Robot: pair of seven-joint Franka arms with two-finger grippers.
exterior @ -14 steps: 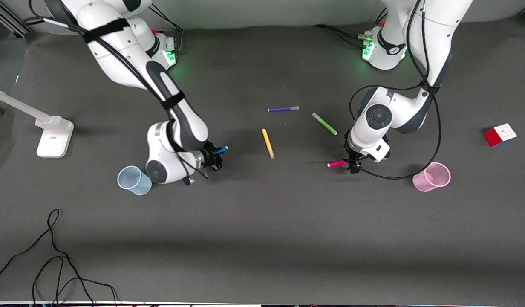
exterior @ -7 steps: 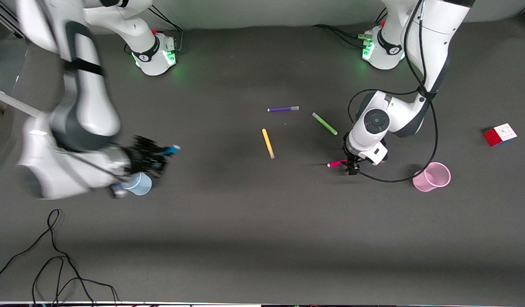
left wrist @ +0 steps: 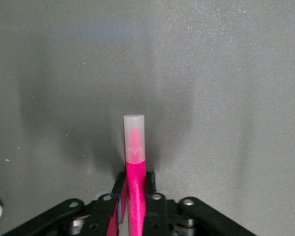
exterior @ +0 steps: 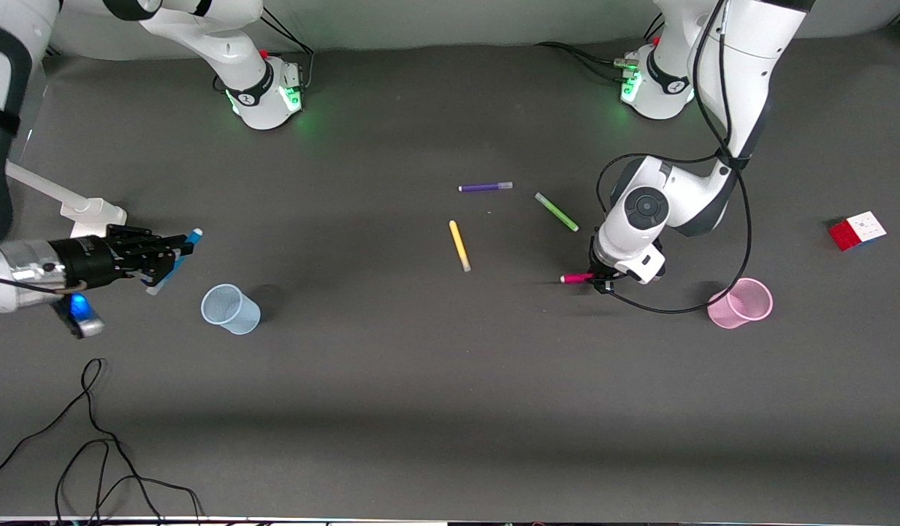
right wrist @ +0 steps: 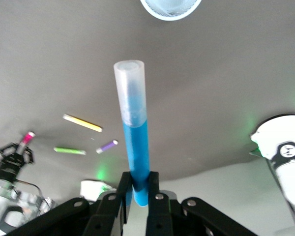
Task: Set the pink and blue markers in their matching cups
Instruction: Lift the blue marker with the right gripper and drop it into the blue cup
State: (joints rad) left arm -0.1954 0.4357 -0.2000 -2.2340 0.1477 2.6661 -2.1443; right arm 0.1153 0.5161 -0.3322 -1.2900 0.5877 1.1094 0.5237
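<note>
1. Pale blue translucent plastic cup [exterior: 230,309] and pale pink translucent plastic cup [exterior: 741,302] stand on the worktop [exterior: 435,394]; no marker shows in either.
2. Right hand [exterior: 174,254] clamps the bright blue marker pen [exterior: 177,258], in the air beside the blue cup.
3. Left hand [exterior: 597,280] grips the magenta-pink marker pen [exterior: 576,278], low over the worktop, near the pink cup.
4. The wrist views show the fingers [left wrist: 119,209] pinching each pen.
</note>
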